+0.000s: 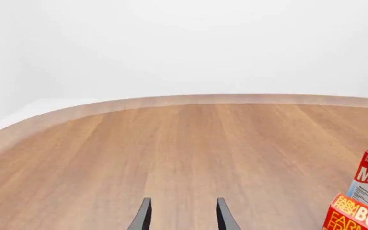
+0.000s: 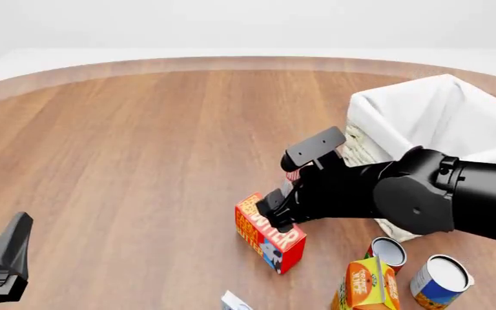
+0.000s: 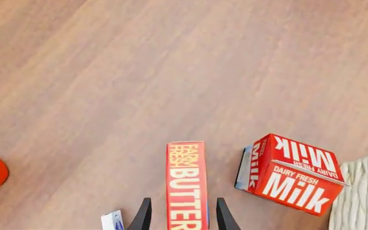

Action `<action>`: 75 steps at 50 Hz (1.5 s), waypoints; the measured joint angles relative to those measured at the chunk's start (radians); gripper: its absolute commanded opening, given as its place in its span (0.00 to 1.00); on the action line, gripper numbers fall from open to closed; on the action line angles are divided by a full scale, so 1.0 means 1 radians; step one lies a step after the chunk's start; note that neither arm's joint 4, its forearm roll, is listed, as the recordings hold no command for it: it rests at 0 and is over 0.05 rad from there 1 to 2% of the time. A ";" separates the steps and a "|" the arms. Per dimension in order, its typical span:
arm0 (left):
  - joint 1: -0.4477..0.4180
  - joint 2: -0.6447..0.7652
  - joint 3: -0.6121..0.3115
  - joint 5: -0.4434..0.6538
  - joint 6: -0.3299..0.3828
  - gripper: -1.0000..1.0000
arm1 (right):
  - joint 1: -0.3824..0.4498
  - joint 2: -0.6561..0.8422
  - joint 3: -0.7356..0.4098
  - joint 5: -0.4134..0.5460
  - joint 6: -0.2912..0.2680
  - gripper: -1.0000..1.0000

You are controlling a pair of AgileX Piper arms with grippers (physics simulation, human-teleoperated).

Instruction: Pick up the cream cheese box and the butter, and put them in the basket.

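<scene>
Smooth, matt wood grain across the table point(image 2: 136, 142), with a paler band along its edge. Printed cardboard, faintly glossy, on the butter point(image 3: 187, 184) and the milk carton point(image 3: 293, 172); coarse woven wicker on the basket point(image 2: 361, 147), lined with soft white cloth point(image 2: 438, 110). Matt black plastic on the right gripper point(image 2: 276, 208), shiny metal rims on the cans point(image 2: 442, 278).

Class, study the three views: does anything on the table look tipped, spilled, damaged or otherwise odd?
Nothing is spilled or damaged. The butter stands on its long edge between the open right gripper fingers, and the milk carton beside it stands upright.
</scene>
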 measured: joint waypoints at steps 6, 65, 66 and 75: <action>0.000 0.000 0.000 0.000 0.000 1.00 | -0.002 0.009 0.003 -0.008 -0.005 1.00; 0.000 0.000 0.000 0.000 0.000 1.00 | -0.002 0.109 0.058 -0.092 0.012 1.00; 0.000 0.000 0.000 0.000 0.000 1.00 | -0.002 0.110 0.059 -0.092 0.012 1.00; 0.000 0.000 0.000 0.000 0.000 1.00 | -0.003 0.125 0.069 -0.105 0.017 1.00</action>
